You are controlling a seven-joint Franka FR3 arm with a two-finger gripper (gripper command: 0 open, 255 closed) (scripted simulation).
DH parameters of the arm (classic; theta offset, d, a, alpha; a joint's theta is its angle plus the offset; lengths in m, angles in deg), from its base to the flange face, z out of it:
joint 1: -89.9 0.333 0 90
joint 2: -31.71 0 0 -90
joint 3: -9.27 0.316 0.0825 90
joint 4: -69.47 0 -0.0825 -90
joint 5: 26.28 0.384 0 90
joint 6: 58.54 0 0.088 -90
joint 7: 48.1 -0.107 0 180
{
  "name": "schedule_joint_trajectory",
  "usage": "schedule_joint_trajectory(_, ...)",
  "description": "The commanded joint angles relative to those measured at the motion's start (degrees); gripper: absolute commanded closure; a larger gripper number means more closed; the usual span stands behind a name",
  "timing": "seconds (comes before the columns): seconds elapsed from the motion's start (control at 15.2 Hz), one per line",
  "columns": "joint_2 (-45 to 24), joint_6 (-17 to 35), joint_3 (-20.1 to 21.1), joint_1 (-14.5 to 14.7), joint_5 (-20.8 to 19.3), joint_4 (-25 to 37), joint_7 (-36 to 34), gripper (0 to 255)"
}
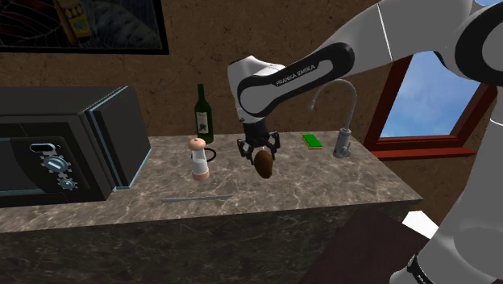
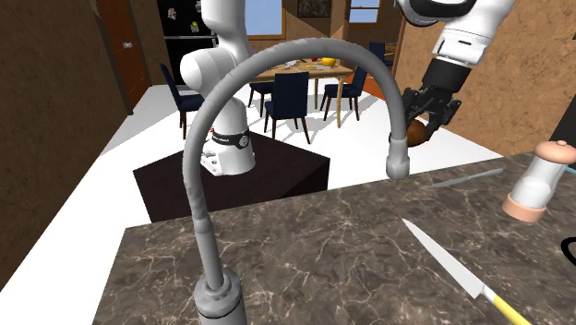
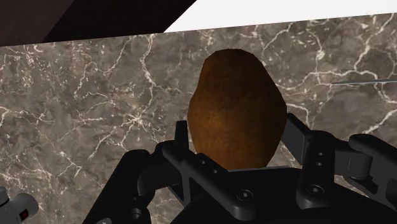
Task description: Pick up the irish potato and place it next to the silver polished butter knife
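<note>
A brown potato (image 1: 263, 165) hangs above the marble counter (image 1: 322, 190), clasped in my black gripper (image 1: 261, 156), which is shut on it. In the second exterior view the potato (image 2: 419, 137) sits in the gripper (image 2: 426, 126) beyond the counter's far edge. The wrist view has the potato (image 3: 235, 108) between the fingers (image 3: 183, 149), over bare marble. The thin silver butter knife (image 1: 197, 196) lies flat near the counter's front edge, to the shoulder view's left of and nearer than the gripper. It is also the pale blade (image 2: 466, 177) at the second exterior view's right.
A dark microwave-like box (image 1: 64, 145) stands at the counter's left end. A wine bottle (image 1: 203, 114) and a pepper grinder (image 1: 198, 158) stand left of the gripper. A curved faucet (image 1: 345, 121) and a green sponge (image 1: 311, 140) are at the right. A yellow-handled knife (image 2: 452, 268) lies near the faucet.
</note>
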Motion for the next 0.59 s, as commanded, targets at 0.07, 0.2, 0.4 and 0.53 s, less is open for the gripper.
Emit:
schedule_joint_trajectory(0.07, -7.0, -3.1, 1.2, 2.9, -1.2, 9.3, -3.9, 255)
schedule_joint_trajectory(0.2, -7.6, -1.8, 1.0, 3.0, -1.5, 8.5, -4.1, 255)
schedule_joint_trajectory(0.4, -8.5, 0.1, 0.9, 3.1, -1.8, 7.4, -4.5, 255)
schedule_joint_trajectory(0.53, -9.2, 1.4, 0.8, 3.1, -2.1, 6.7, -4.8, 255)
